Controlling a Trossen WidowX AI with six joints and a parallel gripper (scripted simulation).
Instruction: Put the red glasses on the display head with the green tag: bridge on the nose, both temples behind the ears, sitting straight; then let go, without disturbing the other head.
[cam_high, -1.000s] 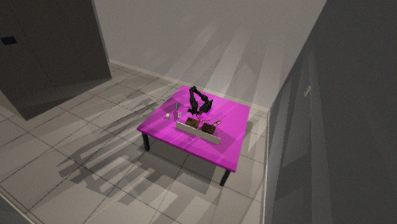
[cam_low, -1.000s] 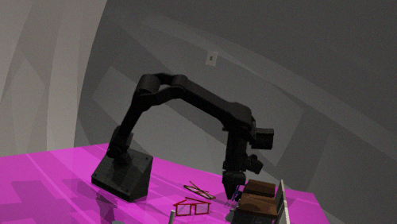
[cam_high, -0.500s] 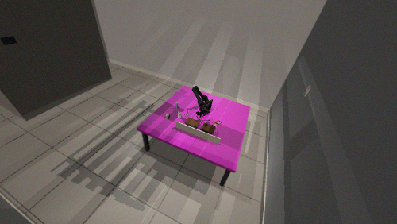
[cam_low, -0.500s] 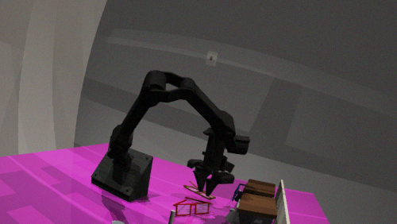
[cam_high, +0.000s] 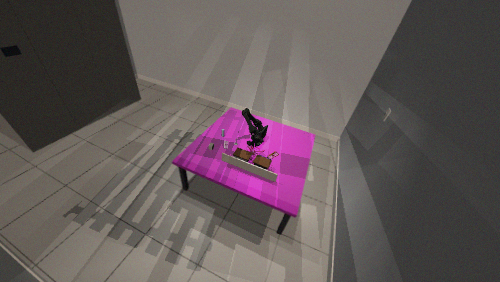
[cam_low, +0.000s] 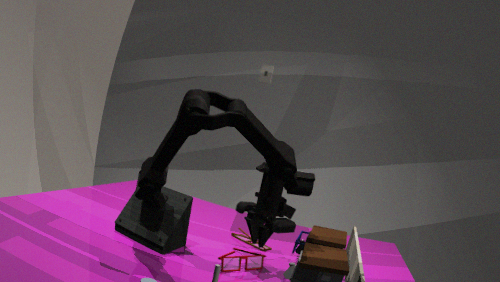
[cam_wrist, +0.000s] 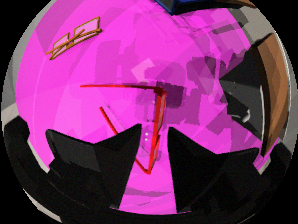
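The red glasses (cam_low: 243, 257) (cam_wrist: 158, 107) are on the magenta table, lens front toward the exterior view, temples pointing back and toward each other. My gripper (cam_high: 256, 144) (cam_low: 260, 244) (cam_wrist: 154, 129) points down just above and beside them. Its fingers are partly open, with the lens front showing beyond the gap in the wrist view; they hold nothing. Two display heads with brown tops stand side by side: the nearer one (cam_low: 322, 257) (cam_wrist: 276, 95) and the farther one (cam_low: 327, 236), beside blue glasses (cam_low: 300, 242) (cam_wrist: 176, 7). No green tag can be made out on either head.
Orange-brown glasses (cam_low: 250, 241) (cam_wrist: 75, 39) lie behind the red pair. A long pale board (cam_high: 250, 167) (cam_low: 355, 257) stands upright along the heads' back side. A grey post (cam_low: 216, 273) stands near the red glasses. Small pale objects are on the left part of the table (cam_high: 200, 160).
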